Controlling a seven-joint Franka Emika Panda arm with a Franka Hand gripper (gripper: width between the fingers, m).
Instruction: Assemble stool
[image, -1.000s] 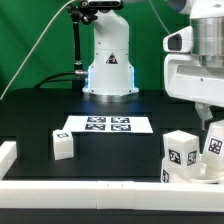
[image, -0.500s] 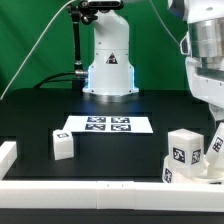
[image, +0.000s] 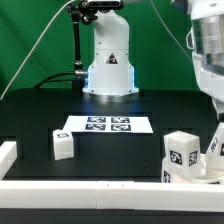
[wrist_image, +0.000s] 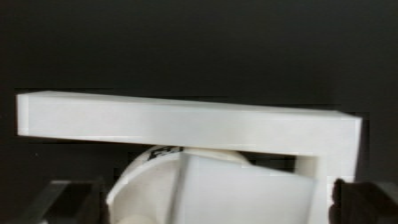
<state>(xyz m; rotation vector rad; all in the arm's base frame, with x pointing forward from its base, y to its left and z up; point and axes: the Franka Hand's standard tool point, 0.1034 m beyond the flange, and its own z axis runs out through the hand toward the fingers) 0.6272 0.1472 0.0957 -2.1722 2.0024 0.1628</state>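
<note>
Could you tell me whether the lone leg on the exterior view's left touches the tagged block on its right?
Apart. The exterior view shows bare black table between the lone leg and the tagged block.

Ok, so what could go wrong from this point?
1. The white leg at the exterior view's right edge stands tilted, and the gripper has its jaws wide on either side of a white part, apparently that leg. If nothing supports it, it may tip over.
2. It sits close to the tagged leg, right by the border rail, so a finger could knock one when the arm lifts.
</note>
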